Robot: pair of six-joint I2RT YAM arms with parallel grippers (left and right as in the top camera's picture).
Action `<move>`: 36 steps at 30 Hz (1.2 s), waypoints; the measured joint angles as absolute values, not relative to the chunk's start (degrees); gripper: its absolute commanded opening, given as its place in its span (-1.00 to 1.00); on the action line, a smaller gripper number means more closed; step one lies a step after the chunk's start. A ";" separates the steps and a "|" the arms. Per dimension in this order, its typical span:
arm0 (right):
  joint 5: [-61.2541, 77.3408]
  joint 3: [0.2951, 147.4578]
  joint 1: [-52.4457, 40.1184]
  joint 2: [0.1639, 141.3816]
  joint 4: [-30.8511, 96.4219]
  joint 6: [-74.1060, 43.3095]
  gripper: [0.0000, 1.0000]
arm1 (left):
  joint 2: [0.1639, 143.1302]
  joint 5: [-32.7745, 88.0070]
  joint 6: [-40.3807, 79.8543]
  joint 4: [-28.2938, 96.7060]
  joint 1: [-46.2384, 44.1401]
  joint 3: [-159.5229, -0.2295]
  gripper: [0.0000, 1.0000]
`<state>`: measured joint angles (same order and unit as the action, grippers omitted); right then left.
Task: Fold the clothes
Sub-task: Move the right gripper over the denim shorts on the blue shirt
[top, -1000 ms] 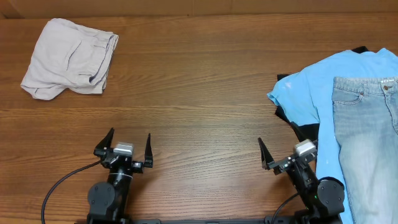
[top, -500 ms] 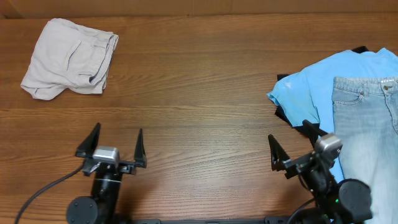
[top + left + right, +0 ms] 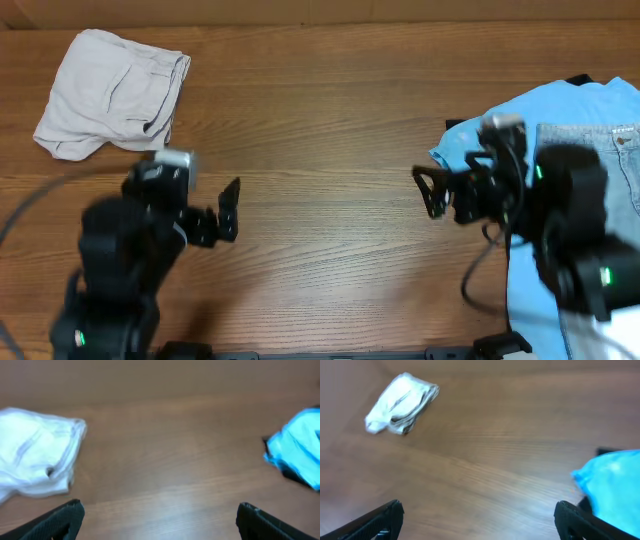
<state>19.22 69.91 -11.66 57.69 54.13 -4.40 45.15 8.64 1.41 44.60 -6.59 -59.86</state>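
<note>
Looking down on the table, I see both arms raised over the wood and blurred, with nothing gripped. The left claw has its jaws spread as wide as they go and is empty; only bare wood shows between the tips in its wrist view. The right claw is the same, jaws far apart and holding nothing, and in the overhead view it sits just beside the left edge of the sky-blue T-shirt. The shirt lies spread at the right side of the table, and the light denim jeans lie on top of it. The right arm hangs over that pile and hides much of it from above. A sliver of a black garment sticks out from under the shirt at its far edge. The beige trousers sit bunched in a loose heap at the far left corner, well apart from the right arm. Both wrist views show the trousers at left and a shirt corner at right.
</note>
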 measured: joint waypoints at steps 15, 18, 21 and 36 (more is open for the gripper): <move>24.01 76.34 -7.46 75.20 53.17 -7.60 1.00 | 68.84 11.70 1.34 61.17 -6.59 -75.55 0.99; 19.53 76.44 -4.19 75.18 52.01 -10.35 1.00 | 69.25 13.04 1.34 61.17 -6.59 -75.55 1.00; 10.39 76.51 0.08 75.79 51.90 -14.13 0.99 | 69.25 13.82 1.34 61.19 -6.59 -75.55 1.00; -10.79 76.95 13.17 104.27 38.46 -22.20 0.70 | 69.30 14.39 1.34 59.24 -6.59 -75.57 0.99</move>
<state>-10.79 76.95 13.17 104.27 38.46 -22.20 69.30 14.39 1.34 59.24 -6.59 -75.57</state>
